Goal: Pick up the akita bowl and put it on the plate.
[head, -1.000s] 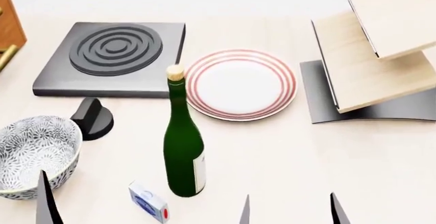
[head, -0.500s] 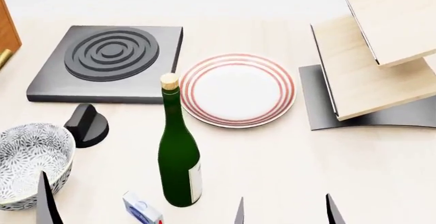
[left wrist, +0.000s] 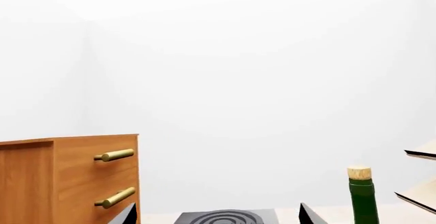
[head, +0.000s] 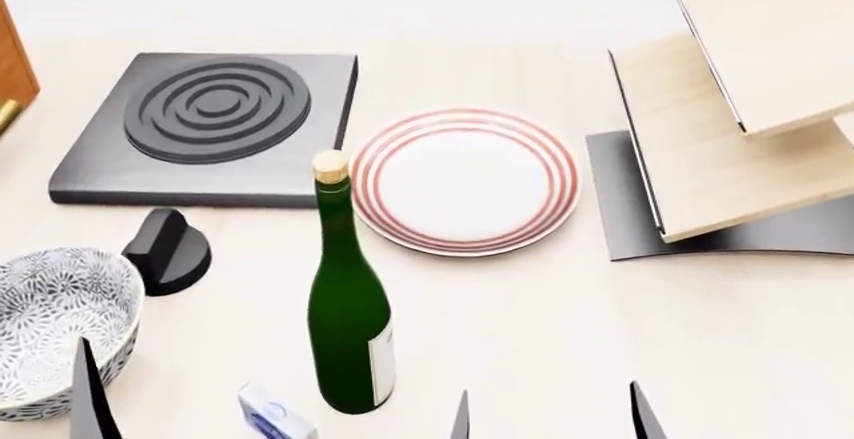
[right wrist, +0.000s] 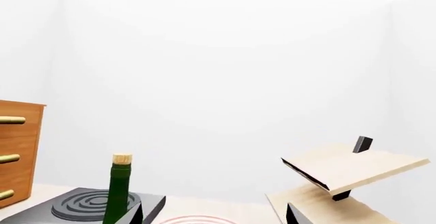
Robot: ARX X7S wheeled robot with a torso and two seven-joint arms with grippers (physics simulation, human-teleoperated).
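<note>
The akita bowl (head: 56, 327), white with a dense grey-black floral pattern, stands at the near left of the table. The plate (head: 465, 181), white with red rings, lies in the middle. One dark left fingertip (head: 88, 391) rises just in front of the bowl's near right side, without touching it. The left gripper (left wrist: 216, 217) is open with nothing between its fingers. The right gripper (head: 551, 419) is open and empty at the near edge, right of the bottle and in front of the plate. In the right wrist view, the right gripper (right wrist: 214, 217) frames the plate's (right wrist: 197, 219) far rim.
A tall green corked bottle (head: 347, 309) stands between bowl and plate. A black knob (head: 167, 251) and square grey burner (head: 207, 124) lie behind the bowl. A small blue-white box (head: 274, 415) sits near the bottle. Tilted wooden shelves (head: 747, 109) stand at right, a wooden drawer cabinet (left wrist: 68, 178) at left.
The whole scene has slid slightly down and left in the head view. The right fingertips have shifted a little left. Nothing has been taken hold of.
</note>
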